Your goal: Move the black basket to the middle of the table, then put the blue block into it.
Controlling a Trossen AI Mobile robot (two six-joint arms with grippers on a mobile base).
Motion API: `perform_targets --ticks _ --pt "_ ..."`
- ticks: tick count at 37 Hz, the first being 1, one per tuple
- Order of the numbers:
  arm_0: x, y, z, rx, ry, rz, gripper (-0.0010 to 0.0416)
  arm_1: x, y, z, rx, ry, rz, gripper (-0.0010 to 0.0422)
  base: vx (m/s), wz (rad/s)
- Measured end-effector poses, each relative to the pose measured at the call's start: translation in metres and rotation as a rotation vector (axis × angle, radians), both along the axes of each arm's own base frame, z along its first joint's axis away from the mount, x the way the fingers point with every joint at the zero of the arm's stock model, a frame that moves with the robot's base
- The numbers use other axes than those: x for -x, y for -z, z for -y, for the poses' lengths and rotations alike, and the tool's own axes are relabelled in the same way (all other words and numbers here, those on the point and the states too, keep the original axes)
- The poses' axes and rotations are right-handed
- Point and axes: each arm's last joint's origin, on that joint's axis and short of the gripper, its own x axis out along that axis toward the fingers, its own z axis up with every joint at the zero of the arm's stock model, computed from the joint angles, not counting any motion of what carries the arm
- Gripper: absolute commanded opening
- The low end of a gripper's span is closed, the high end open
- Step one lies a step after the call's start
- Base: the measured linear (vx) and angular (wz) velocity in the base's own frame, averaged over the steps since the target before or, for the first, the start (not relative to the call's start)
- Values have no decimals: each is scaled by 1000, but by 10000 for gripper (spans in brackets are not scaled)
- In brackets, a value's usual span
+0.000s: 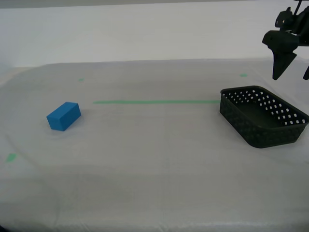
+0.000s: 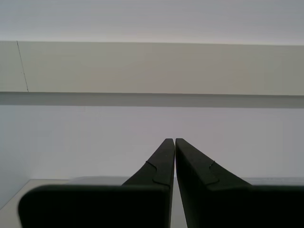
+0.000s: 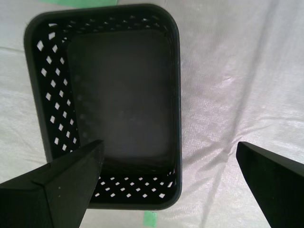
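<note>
My first gripper [image 3: 168, 164] and my second gripper [image 2: 175, 142] had matte black, wedge-shaped, tapering fingers.

Your exterior view looks across the table [image 1: 154, 183] from its near edge, facing the far wall. Your first wrist view looks straight down, close above the basket [image 3: 109, 99], which both share. Your second wrist view faces the wall only.

Black basket [image 1: 263, 118]: plastic by the look of it, matt, walls pierced with small square holes. Blue block [image 1: 63, 116]: smooth, plain faces — material unclear. Table [image 1: 159, 159]: whitish cloth cover, fine weave, lightly wrinkled. My first gripper [image 3: 171, 159] — matt black fingers, smooth.
</note>
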Motion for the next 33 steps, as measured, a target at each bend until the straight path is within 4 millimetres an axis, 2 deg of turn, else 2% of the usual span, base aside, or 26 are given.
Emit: perform_targets --ticks 14,33 --pt "5 21 0 -1 -2 29 393 0 0 0 0 0 0 0 0 0" --pt "3 22 -1 -3 1 54 394 0 0 0 0 0 0 0 0 0"
